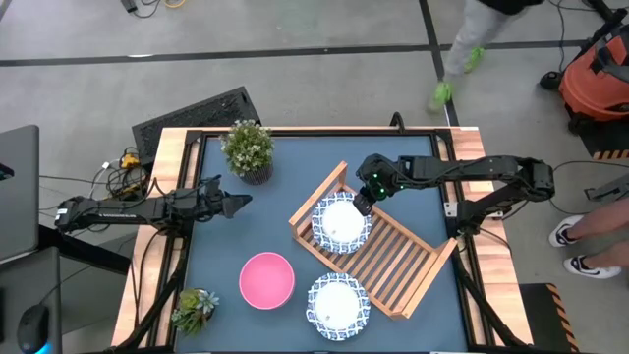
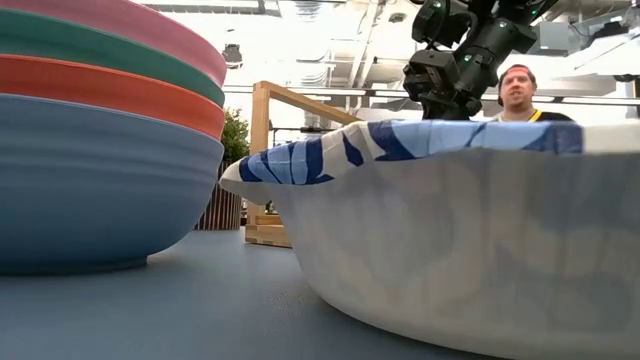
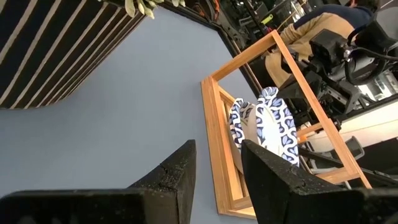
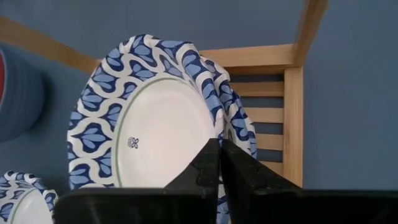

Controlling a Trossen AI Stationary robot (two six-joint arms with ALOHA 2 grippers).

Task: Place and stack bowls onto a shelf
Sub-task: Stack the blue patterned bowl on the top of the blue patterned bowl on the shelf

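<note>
Two white bowls with blue patterned rims (image 1: 339,224) lie nested at the left end of the light-wood shelf (image 1: 398,265). My right gripper (image 1: 362,205) is at their far rim, shut on the upper bowl (image 4: 155,124). The lower bowl's rim (image 4: 241,118) shows beside it. A third patterned bowl (image 1: 337,302) rests on the table by the shelf's near rail. A stack of bowls, pink on top (image 1: 267,278) over green, red and light blue (image 2: 100,190), stands on the table left of it. My left gripper (image 1: 234,204) waits open at the table's left, touching nothing. My right gripper pinches the upper bowl's patterned rim (image 4: 216,130) between its two fingers, at the bowl's far right edge. The fingers (image 4: 202,165) slant down at it from the table's right and far side. The bowl sits nested in the lower bowl on the shelf.
A potted plant (image 1: 248,147) stands at the far left of the table and a smaller one (image 1: 195,308) at the near left corner. A person (image 2: 515,90) shows beyond the table. Bare blue table (image 1: 226,246) lies between my left gripper and the pink stack.
</note>
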